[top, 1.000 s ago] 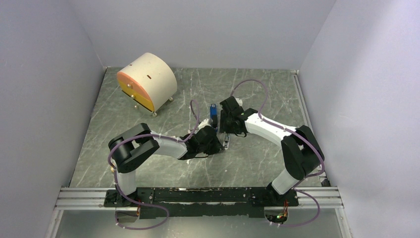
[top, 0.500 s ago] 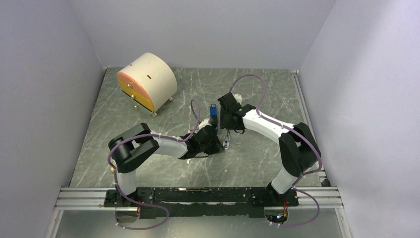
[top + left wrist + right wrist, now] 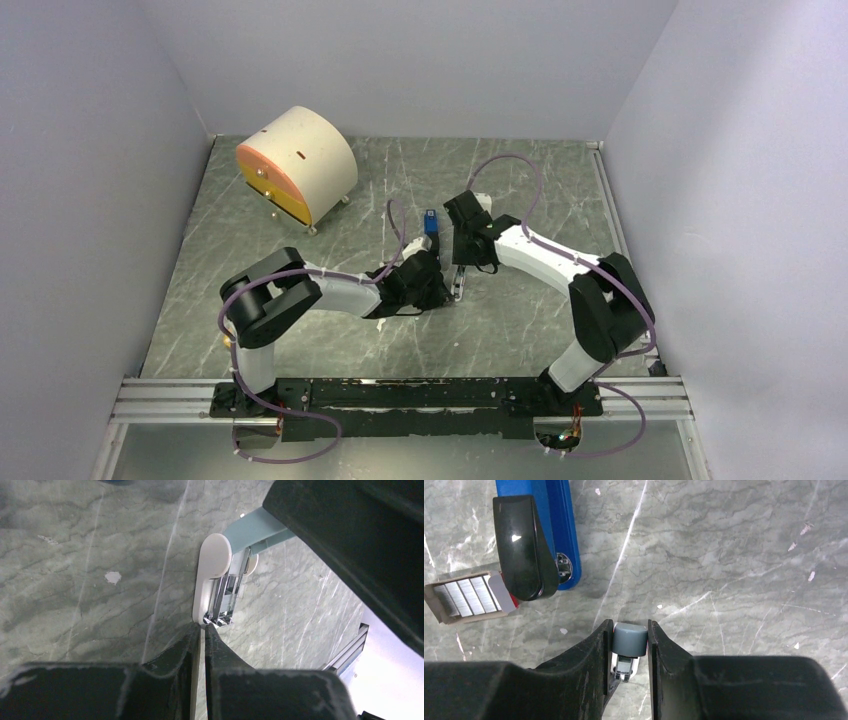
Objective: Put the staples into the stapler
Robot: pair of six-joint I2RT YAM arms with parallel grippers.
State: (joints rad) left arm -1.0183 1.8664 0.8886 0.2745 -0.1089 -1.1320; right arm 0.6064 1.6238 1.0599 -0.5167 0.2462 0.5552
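The stapler [image 3: 566, 535] lies on the desk [image 3: 724, 555], its long axis pointing away from the arm bases. The staples [image 3: 468, 596] sit in an open box [image 3: 439, 609] just beside its black end. The right claw [image 3: 629, 630], seemingly nearer the stapler than the left claw [image 3: 202, 630], grips the grey end of a light-blue and white piece [image 3: 212, 565] close by the stapler. The left claw pinches that piece's white edge.

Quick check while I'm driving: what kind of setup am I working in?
Likely a lab robot test cell, not an office: plain pale walls box in a marble-patterned tabletop, and the left arm and right arm are bolted to an aluminium rail at its near edge.
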